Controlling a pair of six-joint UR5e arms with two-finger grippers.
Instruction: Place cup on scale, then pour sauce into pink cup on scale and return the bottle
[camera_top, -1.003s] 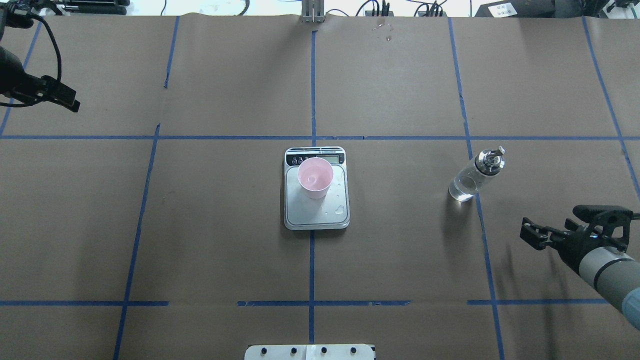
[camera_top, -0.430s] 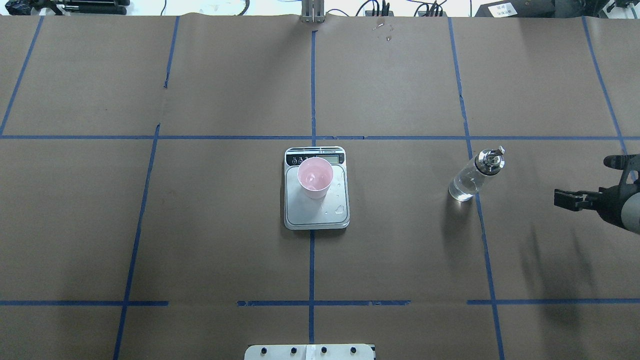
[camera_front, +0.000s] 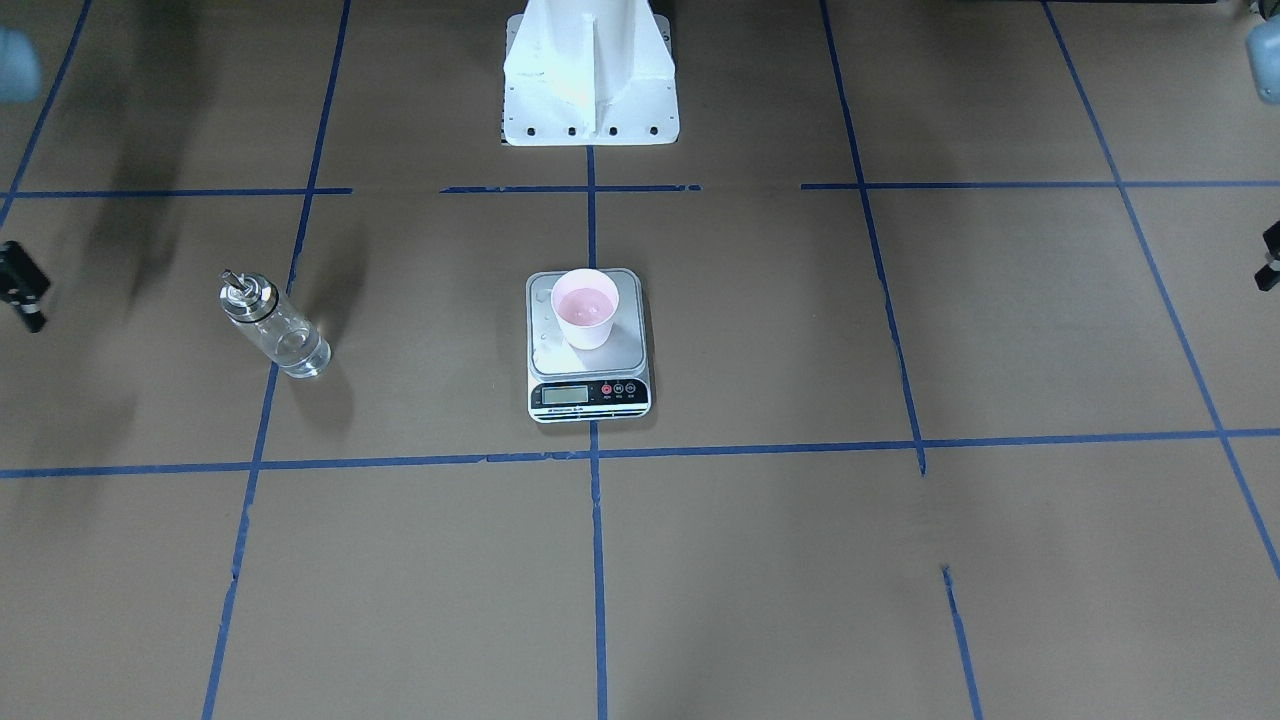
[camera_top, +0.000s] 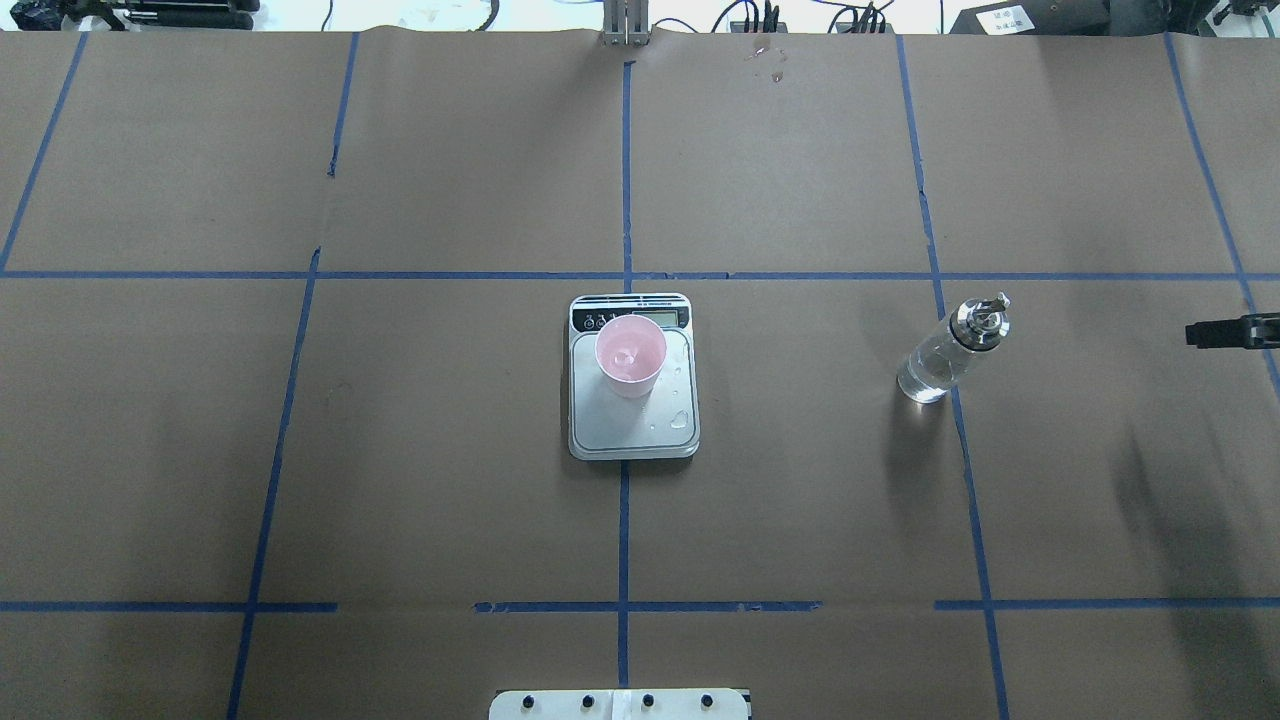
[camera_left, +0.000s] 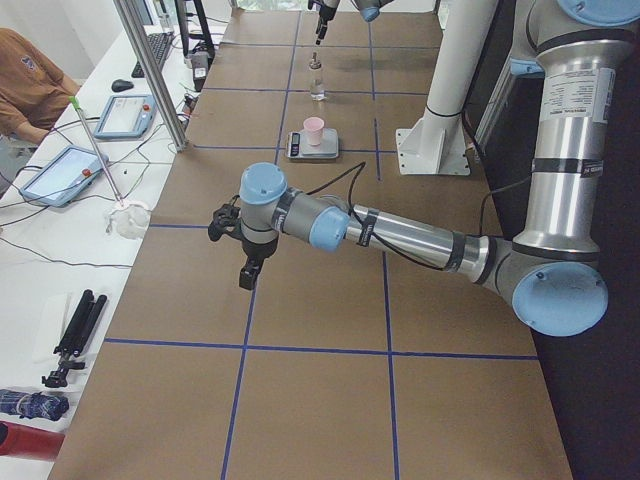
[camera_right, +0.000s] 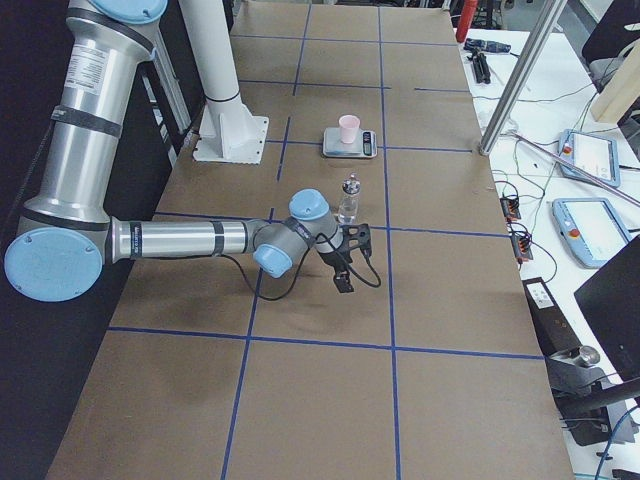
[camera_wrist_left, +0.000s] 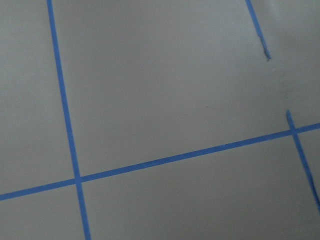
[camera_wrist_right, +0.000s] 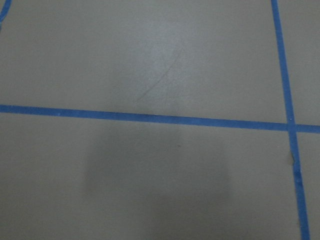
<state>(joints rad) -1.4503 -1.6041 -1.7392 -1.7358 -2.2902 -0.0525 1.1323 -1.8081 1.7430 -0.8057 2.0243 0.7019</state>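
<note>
Cup on the scale, bottle set apart, both grippers well off

The cup stands on the scale near its display end, with clear liquid glinting inside. The bottle, part full and upright, stands well off on the scale's right-arm side. The right gripper hangs beyond it, apart. The left gripper hangs far off on the scale's opposite side. I cannot tell either's jaw spread. Wide brown table lies between them.

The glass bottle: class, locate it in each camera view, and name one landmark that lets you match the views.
Front-facing: bottle left of centre, left of the scale.
Overhead: bottle right of centre.
Exterior left: bottle top centre, beyond the scale.
Exterior right: bottle centre, nearer than the scale.
Left wrist: absent.
Right wrist: absent.
Landmark: scale bearing the pink cup.
</note>
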